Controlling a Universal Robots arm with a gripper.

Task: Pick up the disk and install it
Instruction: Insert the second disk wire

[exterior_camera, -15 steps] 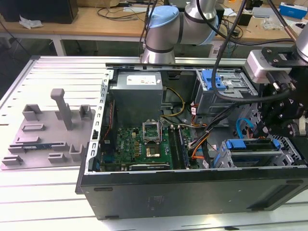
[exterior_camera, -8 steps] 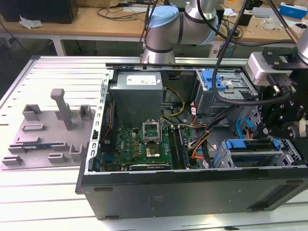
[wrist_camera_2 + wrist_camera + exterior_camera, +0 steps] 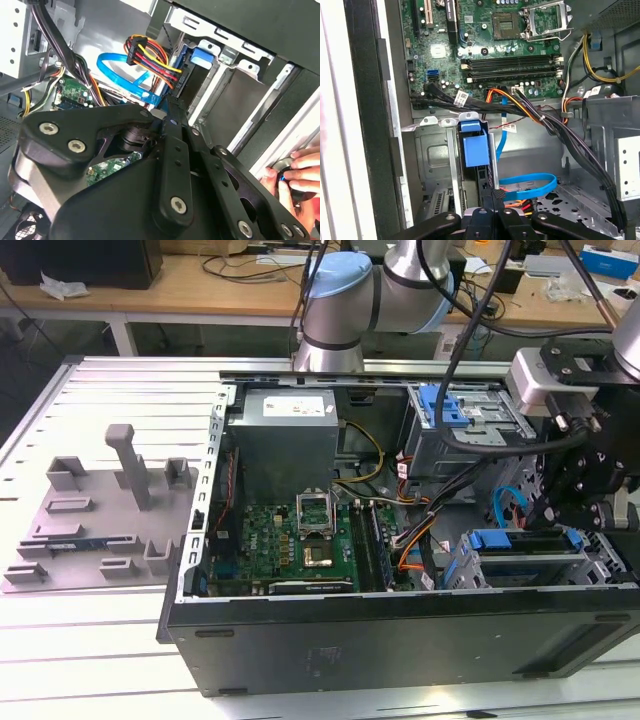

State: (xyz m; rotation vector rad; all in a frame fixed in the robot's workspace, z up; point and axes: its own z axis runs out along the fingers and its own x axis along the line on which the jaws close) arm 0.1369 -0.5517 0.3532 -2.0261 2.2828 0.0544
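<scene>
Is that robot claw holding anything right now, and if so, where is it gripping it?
It cannot be told. The gripper hangs over the drive bay at the exterior view's right, just above the blue-framed disk, but its fingertips are hidden, so any hold is unclear.

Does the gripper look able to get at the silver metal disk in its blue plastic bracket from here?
Probably yes: in the exterior view the gripper hangs close above the disk, with nothing between them. A looped blue flat cable lies close beside them and might snag.
</scene>
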